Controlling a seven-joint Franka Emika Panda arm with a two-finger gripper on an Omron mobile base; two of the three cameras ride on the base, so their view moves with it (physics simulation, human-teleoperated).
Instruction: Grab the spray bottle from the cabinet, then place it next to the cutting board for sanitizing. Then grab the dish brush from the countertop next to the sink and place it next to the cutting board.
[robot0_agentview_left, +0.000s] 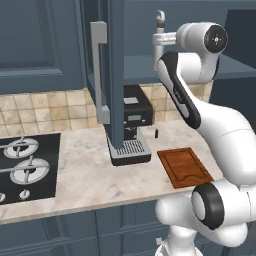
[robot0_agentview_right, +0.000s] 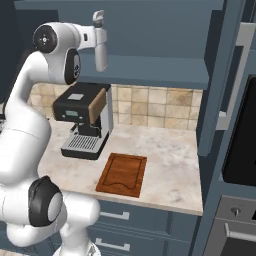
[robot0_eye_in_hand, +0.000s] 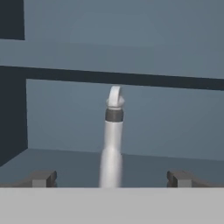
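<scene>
Jaws stand fully parted and grasp nothing: in the hand view the two dark fingertips (robot0_eye_in_hand: 41, 178) rise wide apart at the bottom, with the spray bottle (robot0_eye_in_hand: 113, 144) centred in the gap between them and no contact visible on either side. The bottle is slim, pale grey and faintly see-through, with a dark collar below a white trigger nozzle; it stands upright on the floor of the cabinet (robot0_agentview_right: 160, 70), in front of the rear panel, with one inner shelf edge crossing as a dark band above it. From the left base view the bottle (robot0_agentview_left: 159, 42) appears just beside the white wrist of the arm, inside the open dark blue-grey cupboard, whose door (robot0_agentview_left: 116, 75) hangs edge-on with its light grey bar handle (robot0_agentview_left: 100, 72) facing the camera. From the right base view the bottle (robot0_agentview_right: 101, 42) is likewise upright at the end of the extended arm. The gripper (robot0_eye_in_hand: 113, 179) is level with the upper-middle part of the bottle. Below, on the beige marbled bench (robot0_agentview_right: 170, 155), the reddish-brown cutting board (robot0_agentview_right: 122, 174) lies flat near the front edge, its groove visible round the border, just beside a black coffee machine (robot0_agentview_right: 82, 122). A black hob (robot0_agentview_left: 25, 165) is set into the bench at far left.
</scene>
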